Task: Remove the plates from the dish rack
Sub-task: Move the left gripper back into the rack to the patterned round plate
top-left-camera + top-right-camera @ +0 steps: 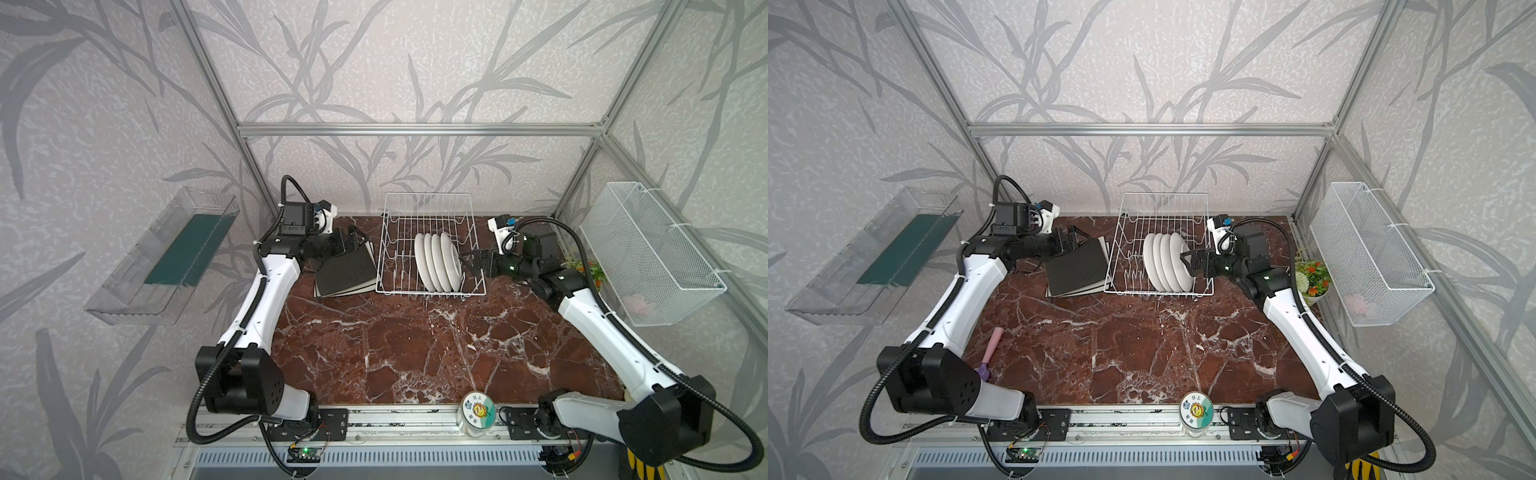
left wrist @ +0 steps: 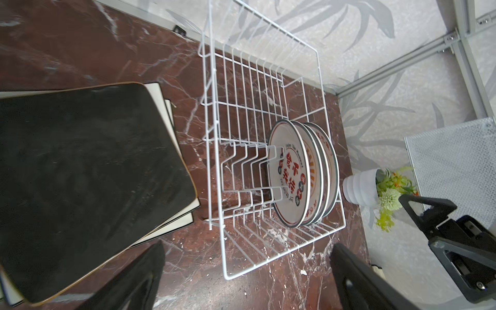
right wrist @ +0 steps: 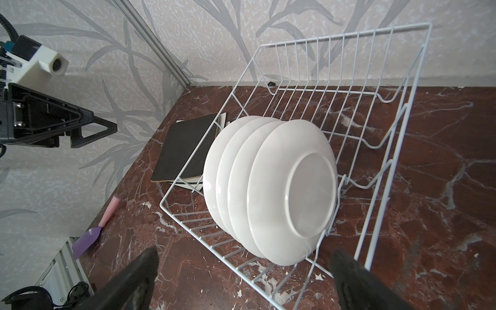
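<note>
Upright in the dish rack [image 1: 415,220] stand four round plates [image 1: 436,262].

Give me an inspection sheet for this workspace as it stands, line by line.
Surface: red-brown marble tabletop, white flecks near the rack.
Job's things: four round plates upright in the dish rack; black square plate on top of cream square plates, stacked on the tabletop beside the rack.
Clutter: flower-lidded jar at the front edge; pink-handled spatula; potted plant.
Pincers: left pincer open above the stack; right pincer open beside the round plates, holding nothing.
Cables: black corrugated conduit looping off each arm, clear of the rack.
Surroundings: clear bin and white mesh basket on the side walls.
</note>
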